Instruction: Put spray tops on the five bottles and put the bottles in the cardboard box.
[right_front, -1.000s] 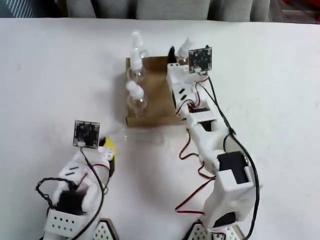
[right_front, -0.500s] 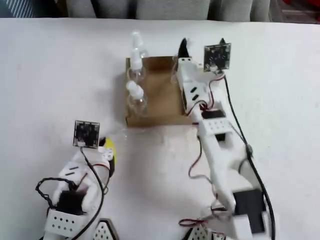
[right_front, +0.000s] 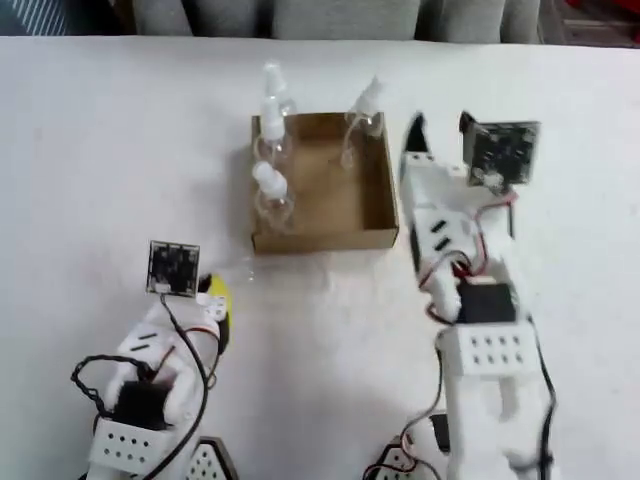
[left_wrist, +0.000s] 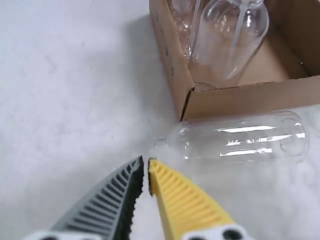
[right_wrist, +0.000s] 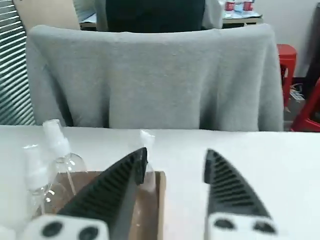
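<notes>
High view shows the cardboard box holding upright spray-topped bottles, with the right tool just beside its right wall, released and empty. Left wrist view shows the left tool clenched on nothing, near a topless bottle lying on the surface just beside the box's front wall.
</notes>
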